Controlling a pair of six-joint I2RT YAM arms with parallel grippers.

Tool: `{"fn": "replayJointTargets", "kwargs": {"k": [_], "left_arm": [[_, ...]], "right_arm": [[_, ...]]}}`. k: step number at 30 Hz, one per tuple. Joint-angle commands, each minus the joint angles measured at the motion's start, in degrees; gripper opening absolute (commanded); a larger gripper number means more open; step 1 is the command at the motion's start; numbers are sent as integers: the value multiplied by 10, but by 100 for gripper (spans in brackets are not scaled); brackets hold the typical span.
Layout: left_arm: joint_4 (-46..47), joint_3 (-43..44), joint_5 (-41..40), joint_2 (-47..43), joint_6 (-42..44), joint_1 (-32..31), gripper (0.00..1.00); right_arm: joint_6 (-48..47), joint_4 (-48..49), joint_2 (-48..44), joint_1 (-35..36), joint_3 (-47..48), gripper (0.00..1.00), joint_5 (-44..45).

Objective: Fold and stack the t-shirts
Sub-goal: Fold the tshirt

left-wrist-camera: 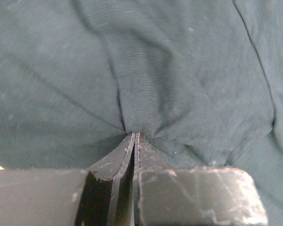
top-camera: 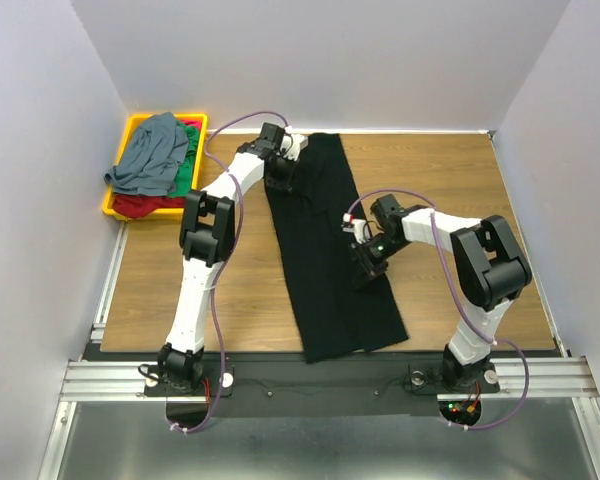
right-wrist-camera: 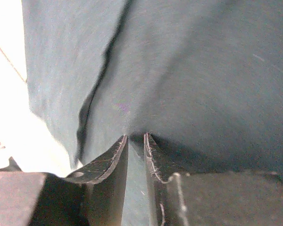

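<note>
At far left the yellow tray (top-camera: 112, 205) keeps the slate grey-blue t-shirt (top-camera: 150, 160), green t-shirt (top-camera: 187, 175) and red t-shirt (top-camera: 140, 207) waiting. The black t-shirt (top-camera: 325, 270) lies as a long strip on the wooden surface (top-camera: 230, 290). The left gripper (top-camera: 278, 178) is at its far end and the right gripper (top-camera: 368, 268) at its right edge, probably to fold it. Only the wrist views show the grips: the left jaws are pressed together on puckered cloth, and the right jaws are narrow with cloth between them.
</note>
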Motion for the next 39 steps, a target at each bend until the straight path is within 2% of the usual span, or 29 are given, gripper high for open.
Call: {"fn": "replayJointTargets", "kwargs": {"k": [1, 4, 7, 12, 15, 18, 23, 27, 29, 33, 39], "left_arm": [[-43, 106, 34, 80, 14, -9, 13], [-49, 185, 35, 128, 25, -11, 13], [-21, 210, 37, 135, 25, -10, 13], [44, 154, 39, 74, 21, -4, 17], [57, 137, 64, 27, 10, -2, 26], [65, 121, 94, -27, -3, -2, 32], [96, 45, 103, -111, -24, 4, 35], [105, -63, 144, -185, -37, 12, 34], [127, -146, 167, -215, -54, 14, 31], [172, -278, 207, -238, -72, 14, 27], [187, -329, 216, -214, -89, 14, 25]], "right_arm": [[66, 65, 23, 36, -13, 27, -66], [80, 80, 50, 45, 12, 29, -83], [89, 79, 58, 44, 61, 32, -62], [75, 70, 19, 36, 100, 38, -7], [55, 62, -28, 32, 110, 43, 17], [48, 63, -39, 23, 129, 44, 44], [67, 69, -9, -15, 191, 42, 51], [87, 79, 42, -43, 242, 40, 70], [97, 86, 62, -48, 271, 39, 75], [109, 100, 125, -56, 311, 37, 79], [117, 116, 191, -59, 359, 36, 95]]}}
